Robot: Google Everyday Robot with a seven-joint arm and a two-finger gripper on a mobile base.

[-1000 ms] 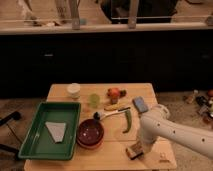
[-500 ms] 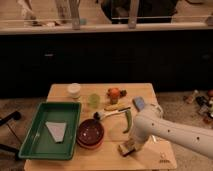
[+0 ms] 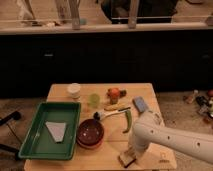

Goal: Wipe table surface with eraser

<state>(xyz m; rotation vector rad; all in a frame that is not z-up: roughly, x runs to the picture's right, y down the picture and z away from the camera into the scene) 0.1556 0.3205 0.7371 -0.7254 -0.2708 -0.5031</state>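
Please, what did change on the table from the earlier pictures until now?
The hand slid the eraser left along the front of the table surface. The green tray, red bowl and blue-grey block stayed in place.

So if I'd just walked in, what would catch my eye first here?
Probably the big white robot arm reaching in from the right, its gripper down on the eraser at the near edge of the table surface. After that, the green tray on the left with a pale sheet in it, and the dark red bowl right beside it.
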